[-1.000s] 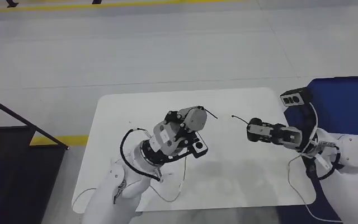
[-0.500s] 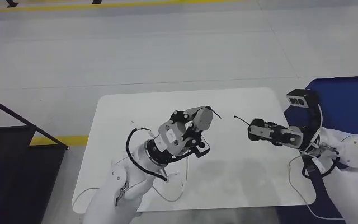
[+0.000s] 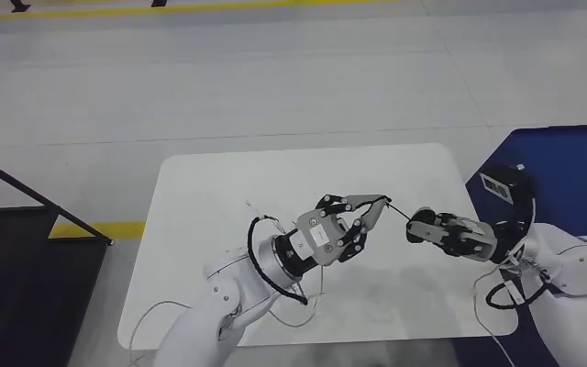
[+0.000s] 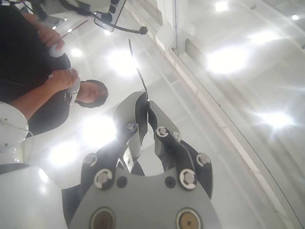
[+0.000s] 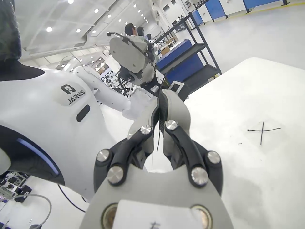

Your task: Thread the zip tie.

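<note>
Top view: left gripper [image 3: 376,202] and right gripper [image 3: 411,222] are facing each other above the white table [image 3: 220,183], tips near, with the black zip tie [image 3: 394,208] bridging the gap.

- Left gripper's fingers are pressing together on the tie's thin tail [image 4: 138,70]. The tail is standing out well past the fingertips, slightly curved.
- Right gripper's fingers are likewise clamping a black strand. Left wrist view is showing the head [image 4: 143,30] sticking out of it on a short curved stub.
- Tail tip is lying just beside the head but apart from it, and by my reading is not yet through. I am not managing to trace whether both ends belong to 1 strap.

Step in hand, as I judge it: lining the tip up with the head's slot. To do it well:
- Keeping 1 gripper steady as the target and moving only the other.
- Turning the wrist so the tail is pointing straight along the slot, not across it.
- Advancing slowly, since the long free tail is likely flexing on contact.
- Keeping both grips firm so neither end is twisting.

Risk: the tip glancing off the head and bowing sideways.

Farther out, a thin cross is drawn on the table, well apart from both grippers.
</note>
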`<state>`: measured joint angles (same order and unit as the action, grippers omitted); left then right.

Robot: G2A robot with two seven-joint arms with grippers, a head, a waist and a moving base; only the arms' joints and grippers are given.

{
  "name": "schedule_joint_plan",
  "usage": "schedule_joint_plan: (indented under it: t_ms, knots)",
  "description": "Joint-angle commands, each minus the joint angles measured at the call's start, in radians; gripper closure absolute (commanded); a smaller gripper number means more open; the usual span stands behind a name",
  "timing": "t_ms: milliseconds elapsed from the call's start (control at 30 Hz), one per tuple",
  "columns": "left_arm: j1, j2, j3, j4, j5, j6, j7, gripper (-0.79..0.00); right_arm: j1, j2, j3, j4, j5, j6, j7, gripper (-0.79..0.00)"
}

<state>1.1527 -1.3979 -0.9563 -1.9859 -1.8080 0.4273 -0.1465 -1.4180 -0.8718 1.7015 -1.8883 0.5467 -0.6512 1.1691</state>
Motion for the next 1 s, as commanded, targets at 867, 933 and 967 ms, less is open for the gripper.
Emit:
schedule_joint_plan:
  t_ms: [867, 933, 967]
  knots:
    - [0.016, -0.011, -0.012, 0.017, -0.020, 0.000, 0.047, 0.000, 0.002, 0.001, 0.000, -0.001, -0.006, 0.002, 0.002, 0.000]
    - [0.018, -0.012, -0.009, 0.019, -0.022, 0.005, 0.060, 0.000, 0.002, 0.001, 0.000, -0.001, -0.006, 0.002, 0.002, 0.000]
    - [0.019, -0.012, -0.007, 0.021, -0.021, 0.011, 0.070, 0.000, 0.002, 0.001, 0.000, -0.001, -0.006, 0.002, 0.002, 0.000]
